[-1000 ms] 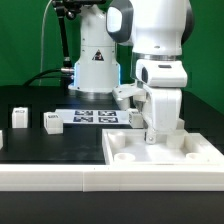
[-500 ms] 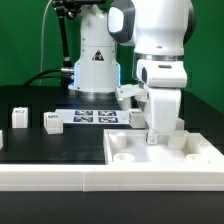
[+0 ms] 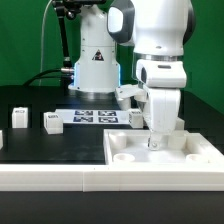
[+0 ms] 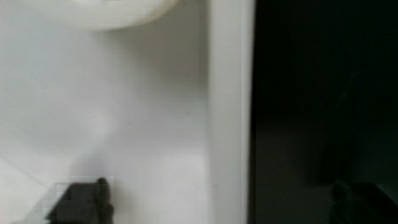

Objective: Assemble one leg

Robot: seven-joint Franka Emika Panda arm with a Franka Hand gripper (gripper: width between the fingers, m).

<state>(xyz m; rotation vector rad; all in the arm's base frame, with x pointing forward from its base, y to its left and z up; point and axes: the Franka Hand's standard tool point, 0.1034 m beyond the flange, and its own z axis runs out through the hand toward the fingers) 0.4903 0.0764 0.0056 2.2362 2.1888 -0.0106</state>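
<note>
Two legs, small white posts with tags, stand on the black table at the exterior view's left: one (image 3: 18,117) and another (image 3: 52,122). A third white post (image 3: 137,117) stands beside the arm. My gripper (image 3: 154,143) hangs low over the back edge of the large flat white panel (image 3: 190,160). In the wrist view the gripper (image 4: 217,203) is open and holds nothing. One dark fingertip (image 4: 79,202) is over the panel (image 4: 125,120) and the other is over the black table, so the panel's edge lies between them. No leg shows in the wrist view.
The marker board (image 3: 95,116) lies on the table in front of the robot base. The panel has round recesses near its corners (image 3: 123,156); one shows in the wrist view (image 4: 128,12). A white ledge (image 3: 60,178) runs along the front.
The gripper has opened. The legs and the panel have not moved.
</note>
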